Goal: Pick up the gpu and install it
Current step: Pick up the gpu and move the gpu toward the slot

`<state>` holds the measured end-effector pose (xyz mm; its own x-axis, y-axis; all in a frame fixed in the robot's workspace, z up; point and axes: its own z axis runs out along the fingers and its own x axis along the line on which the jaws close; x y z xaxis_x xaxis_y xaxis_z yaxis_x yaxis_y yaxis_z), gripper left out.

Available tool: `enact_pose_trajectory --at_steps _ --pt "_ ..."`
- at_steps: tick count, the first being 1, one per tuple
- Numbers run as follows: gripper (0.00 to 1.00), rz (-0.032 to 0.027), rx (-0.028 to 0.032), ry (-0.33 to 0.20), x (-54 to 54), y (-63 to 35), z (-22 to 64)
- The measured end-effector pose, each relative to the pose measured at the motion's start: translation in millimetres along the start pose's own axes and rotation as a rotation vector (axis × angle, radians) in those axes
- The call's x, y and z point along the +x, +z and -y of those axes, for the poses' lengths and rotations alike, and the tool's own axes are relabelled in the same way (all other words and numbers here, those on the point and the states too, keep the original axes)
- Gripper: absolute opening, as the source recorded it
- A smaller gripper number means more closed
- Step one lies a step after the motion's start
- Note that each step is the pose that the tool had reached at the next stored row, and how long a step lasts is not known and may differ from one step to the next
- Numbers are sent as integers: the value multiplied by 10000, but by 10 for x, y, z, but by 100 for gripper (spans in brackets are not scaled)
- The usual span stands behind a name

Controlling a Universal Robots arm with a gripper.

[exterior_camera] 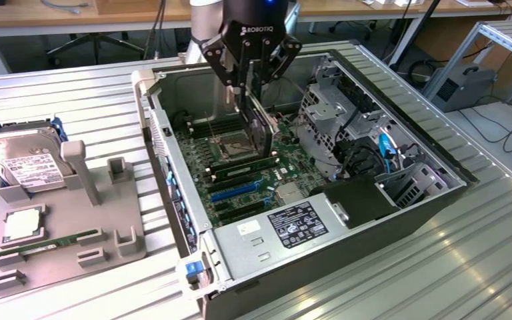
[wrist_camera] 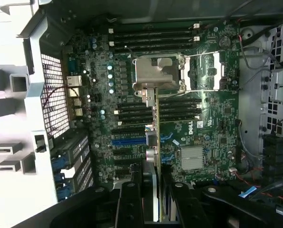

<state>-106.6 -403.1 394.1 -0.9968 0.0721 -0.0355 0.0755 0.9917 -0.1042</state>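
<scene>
My gripper (exterior_camera: 246,85) hangs over the open computer case (exterior_camera: 416,207), shut on the gpu (exterior_camera: 256,127). The gpu is a thin black card held on edge, its lower edge a little above the motherboard (exterior_camera: 238,180) near the processor socket (exterior_camera: 237,143). In the wrist view the gpu (wrist_camera: 156,137) shows edge-on as a narrow strip running out from between my fingers (wrist_camera: 128,204), with its silver bracket end (wrist_camera: 148,88) over the metal socket frame (wrist_camera: 160,71). Blue expansion slots (wrist_camera: 128,141) lie beside the card on the board.
A drive cage (exterior_camera: 327,113) and cables (exterior_camera: 385,153) stand at the exterior view's right of the card, and the case's rear wall (exterior_camera: 163,153) stands on the other side. Outside the case, a grey fixture (exterior_camera: 61,253) holds a hard drive (exterior_camera: 25,163), a RAM stick (exterior_camera: 47,245) and a processor (exterior_camera: 23,223).
</scene>
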Motion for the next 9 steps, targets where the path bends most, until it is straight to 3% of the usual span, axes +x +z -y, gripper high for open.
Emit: enact_pose_trajectory --at_steps 7,9 --pt "27 8 93 -3 -53 23 -9" --pt "27 11 146 -4 -80 37 -13"
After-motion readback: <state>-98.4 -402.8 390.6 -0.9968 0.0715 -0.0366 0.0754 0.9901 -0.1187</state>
